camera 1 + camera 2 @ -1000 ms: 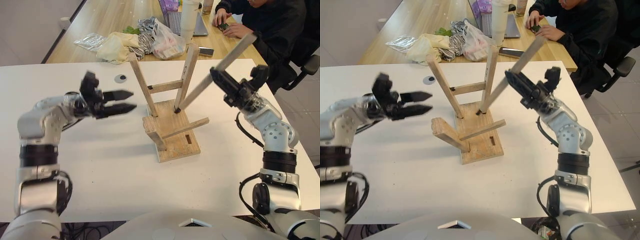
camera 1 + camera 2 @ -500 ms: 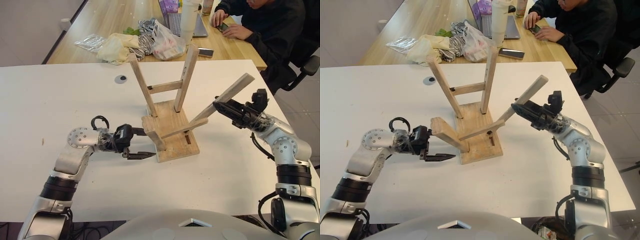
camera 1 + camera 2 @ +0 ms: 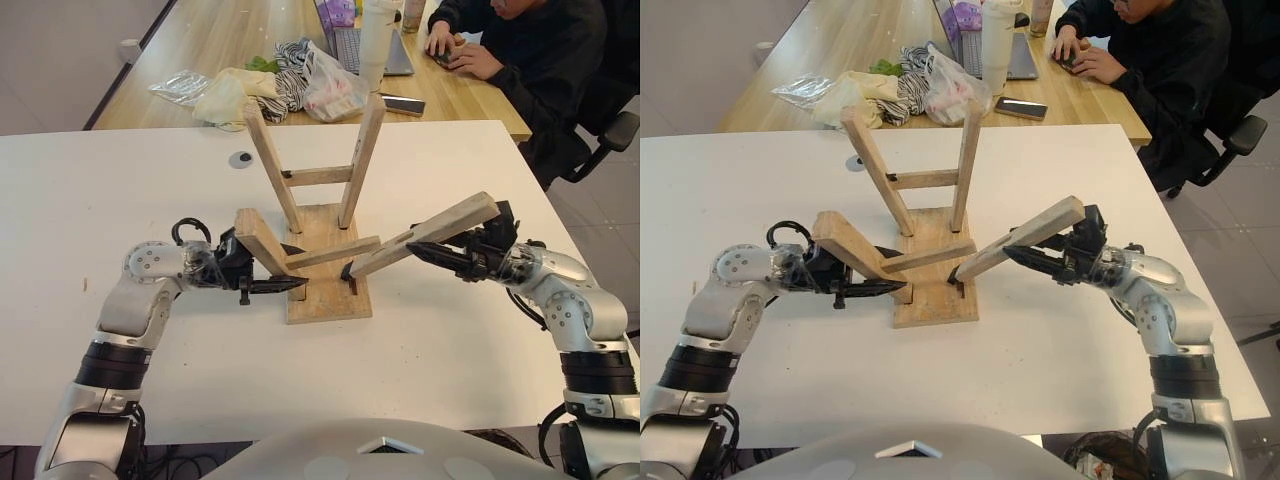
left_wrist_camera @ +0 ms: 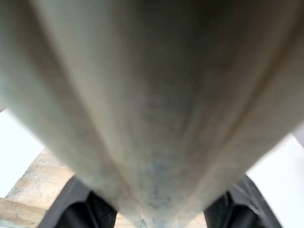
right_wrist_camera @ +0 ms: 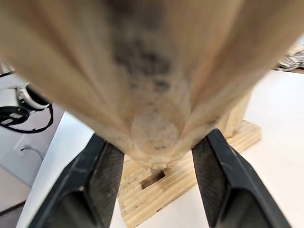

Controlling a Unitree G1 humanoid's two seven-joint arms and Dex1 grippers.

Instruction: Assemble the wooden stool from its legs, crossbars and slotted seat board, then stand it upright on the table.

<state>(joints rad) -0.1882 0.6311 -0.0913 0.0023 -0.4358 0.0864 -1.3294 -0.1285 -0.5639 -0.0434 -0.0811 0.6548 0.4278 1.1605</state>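
Wood on a white table (image 3: 500,360): the slotted seat board (image 3: 325,303) lies flat near the middle, with two rear legs (image 3: 272,160) standing up from its far side, joined by an upper crossbar (image 3: 317,176). A near-left leg (image 3: 258,238) leans outward with the left gripper (image 3: 292,283) clamped around it low down, just above the board. A near-right leg (image 3: 410,240) slants away to the right, its lower end at a slot in the board, gripped between the right gripper's (image 3: 425,253) fingers. A lower crossbar (image 3: 335,252) juts from the near-left leg, its right end still free of the near-right leg.
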